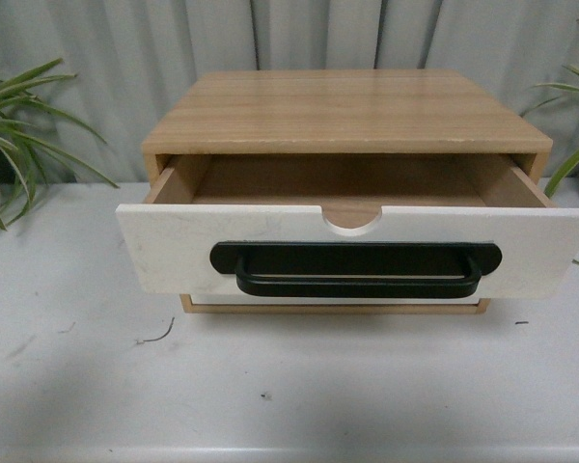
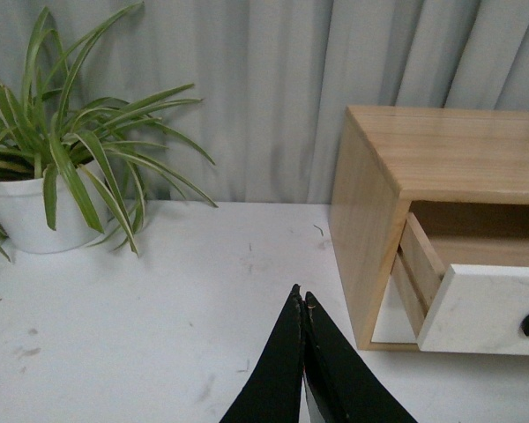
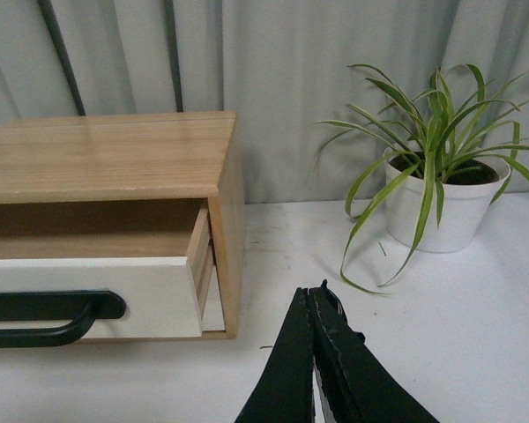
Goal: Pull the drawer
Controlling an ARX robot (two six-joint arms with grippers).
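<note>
The drawer (image 1: 174, 246) has a white front, a long black bar handle (image 1: 355, 269) and a half-round notch in its top edge. It stands pulled out of the wooden cabinet (image 1: 343, 111), its inside bare. In the left wrist view the drawer (image 2: 485, 308) juts from the cabinet's front, and my left gripper (image 2: 301, 295) is shut, apart from it over the white table. The right wrist view shows the drawer (image 3: 115, 295) with its handle end (image 3: 53, 313). My right gripper (image 3: 312, 293) is shut and holds nothing, off to the cabinet's side. Neither gripper appears in the front view.
A potted plant in a white pot (image 2: 31, 211) stands left of the cabinet, another (image 3: 436, 207) to its right. A plain white drawer front (image 1: 270, 300) sits below the pulled drawer. A grey curtain (image 1: 96, 58) hangs behind. The white table (image 1: 270, 386) spreads in front.
</note>
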